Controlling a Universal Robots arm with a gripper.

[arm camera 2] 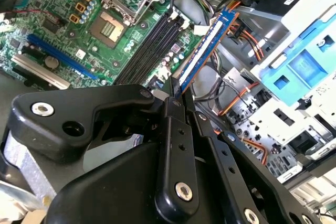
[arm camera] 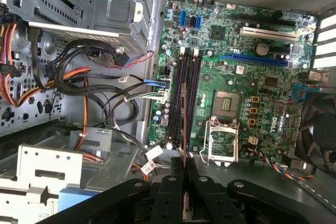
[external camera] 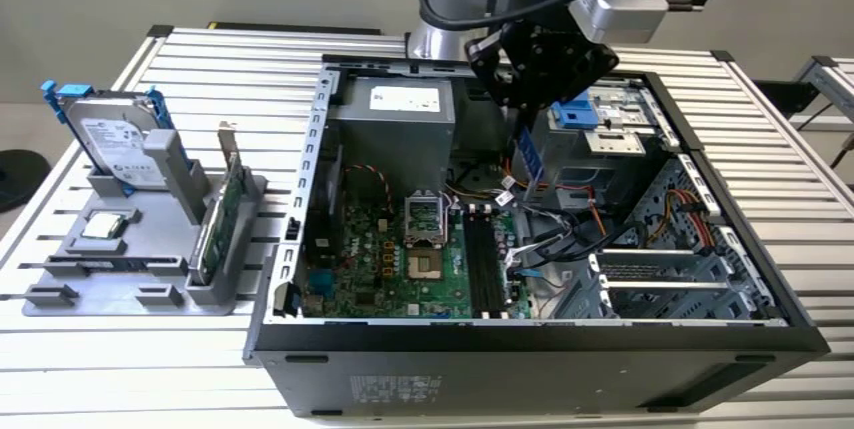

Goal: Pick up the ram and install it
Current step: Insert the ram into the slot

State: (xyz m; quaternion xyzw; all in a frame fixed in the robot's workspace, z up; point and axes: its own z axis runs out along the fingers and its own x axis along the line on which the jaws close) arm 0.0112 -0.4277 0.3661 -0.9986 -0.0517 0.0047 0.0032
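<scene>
Clamped between the black gripper's [arm camera 2: 176, 95] jaws we see the ram [arm camera 2: 206, 50], a long, slim blue circuit stick with a white label strip and gold edge contacts. We find it held in the air above the green motherboard's [arm camera: 236, 77] black memory slots [arm camera: 184, 98], inside the open black computer case [external camera: 534, 349]

Ram [arm camera: 185, 124] seen edge-on, pinched between gripper [arm camera: 185, 174] fingers. Held above black memory slots [arm camera: 184, 98] on green motherboard [arm camera: 236, 77].

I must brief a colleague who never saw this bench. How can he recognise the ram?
Find the open computer case, then the gripper above it. The ram is the thin blue stick in its jaws, slimmer than the green card in the grey stand outside.
</scene>
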